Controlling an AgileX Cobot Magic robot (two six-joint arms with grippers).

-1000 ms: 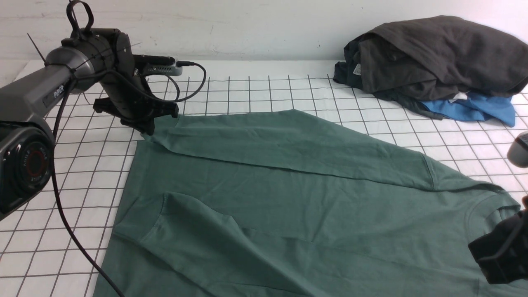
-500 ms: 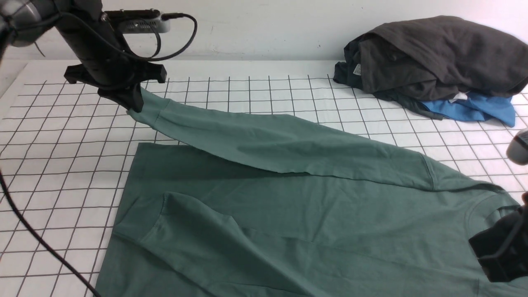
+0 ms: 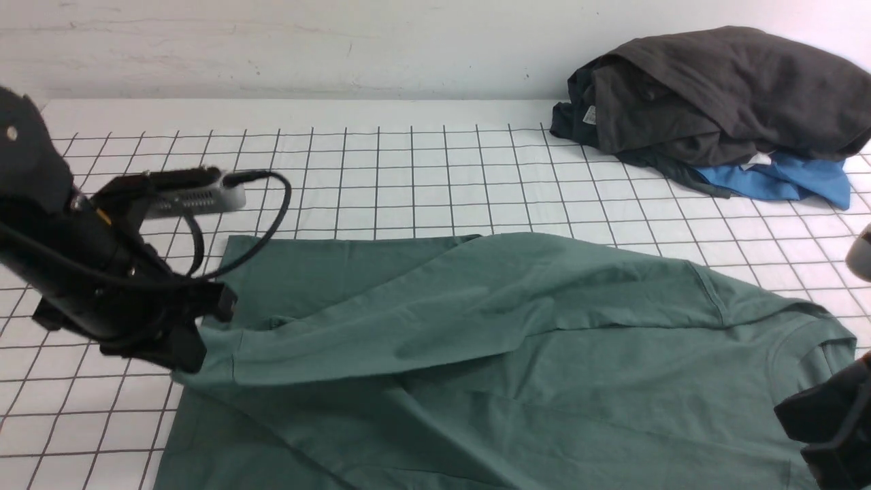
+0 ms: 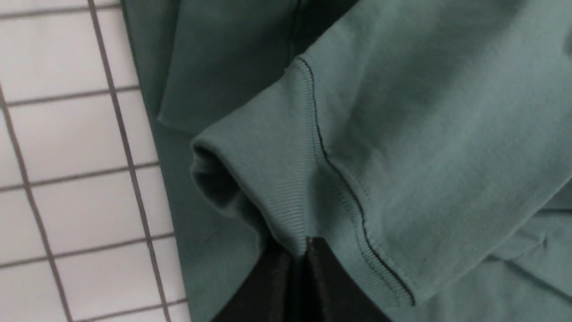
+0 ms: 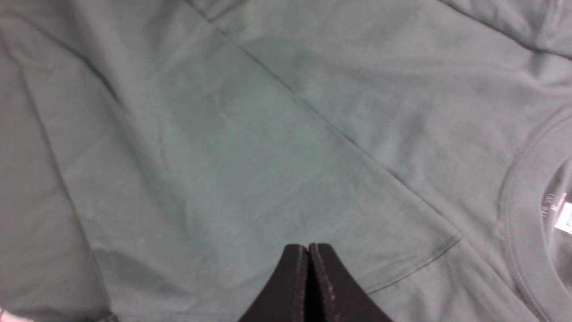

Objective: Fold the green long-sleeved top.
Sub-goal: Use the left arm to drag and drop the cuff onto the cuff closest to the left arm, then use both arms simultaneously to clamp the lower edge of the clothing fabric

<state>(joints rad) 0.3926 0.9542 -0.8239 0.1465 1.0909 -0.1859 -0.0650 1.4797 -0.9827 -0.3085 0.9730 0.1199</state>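
cuff (image 4: 286, 210) of green top (image 3: 544, 354) pinched in left claw (image 4: 306, 240)

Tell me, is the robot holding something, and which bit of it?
Yes. The left claw pinches the green top by the ribbed cuff of one sleeve. The right claw is shut and holds nothing.

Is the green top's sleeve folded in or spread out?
Folded in: the sleeve lies across the top, cuff pinched by the left gripper.
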